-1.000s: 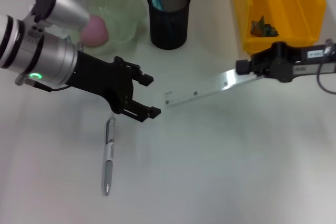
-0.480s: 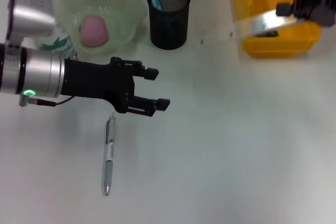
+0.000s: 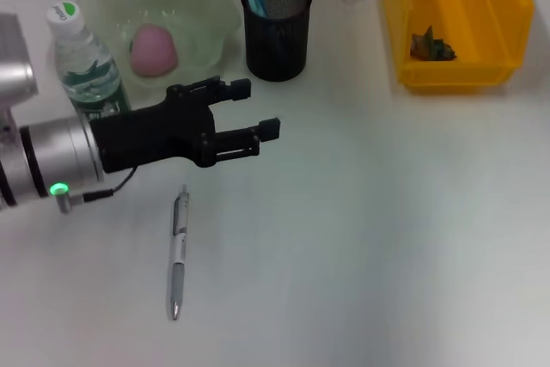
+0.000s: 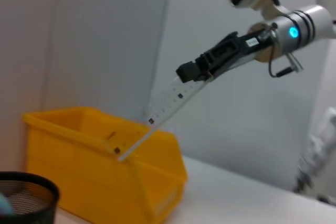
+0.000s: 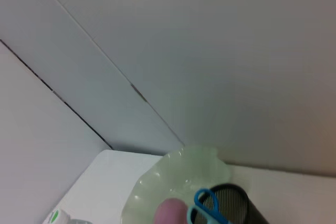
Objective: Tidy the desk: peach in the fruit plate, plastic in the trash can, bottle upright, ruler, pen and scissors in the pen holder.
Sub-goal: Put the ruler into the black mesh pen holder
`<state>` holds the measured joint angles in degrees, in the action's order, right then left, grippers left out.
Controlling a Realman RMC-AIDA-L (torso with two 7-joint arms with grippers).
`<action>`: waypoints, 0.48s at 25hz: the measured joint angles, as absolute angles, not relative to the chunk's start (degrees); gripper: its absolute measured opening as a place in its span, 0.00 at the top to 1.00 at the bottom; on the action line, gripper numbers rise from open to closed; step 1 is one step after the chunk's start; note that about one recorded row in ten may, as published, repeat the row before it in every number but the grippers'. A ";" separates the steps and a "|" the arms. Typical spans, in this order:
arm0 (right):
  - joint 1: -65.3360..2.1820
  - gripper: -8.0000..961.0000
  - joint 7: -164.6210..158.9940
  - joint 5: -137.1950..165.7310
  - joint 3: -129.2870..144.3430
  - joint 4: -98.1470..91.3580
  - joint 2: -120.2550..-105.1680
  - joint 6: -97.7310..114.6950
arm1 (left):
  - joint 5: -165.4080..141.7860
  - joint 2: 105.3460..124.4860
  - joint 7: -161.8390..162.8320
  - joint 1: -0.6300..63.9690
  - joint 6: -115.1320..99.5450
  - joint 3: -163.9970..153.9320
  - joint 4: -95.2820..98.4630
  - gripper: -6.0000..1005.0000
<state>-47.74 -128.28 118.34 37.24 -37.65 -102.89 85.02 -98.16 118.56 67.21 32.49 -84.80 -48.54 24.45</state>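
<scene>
While right gripper (image 4: 195, 71) clamps ruler (image 4: 157, 116) high over yellow bin (image 3: 453, 32), ruler step looks in hand; next needs swing over to pen holder (image 3: 276, 27). Left gripper (image 3: 253, 118) spread open above desk, pen (image 3: 178, 251) lying nearby.

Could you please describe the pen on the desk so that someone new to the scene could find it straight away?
Start at the black mesh pen holder at the back of the white desk, then come forward past the open left gripper. The pen lies flat and alone just beyond it: slim, silver-grey, the only loose thing on the near desk.
</scene>
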 joint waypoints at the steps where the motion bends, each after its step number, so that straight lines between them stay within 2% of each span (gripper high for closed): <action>1: -49.17 0.96 -128.25 118.96 38.19 -37.83 -102.68 83.98 | -95.83 118.60 63.50 32.16 -83.63 -47.90 20.53 0.20; 12: -56.21 0.95 -128.88 121.25 47.28 -36.34 -103.55 74.29 | -86.65 118.88 55.15 31.06 -80.36 -47.81 11.87 0.20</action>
<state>-56.21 -128.88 121.25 47.28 -36.34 -103.55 74.29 -86.65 118.88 55.15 31.06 -80.36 -47.81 11.86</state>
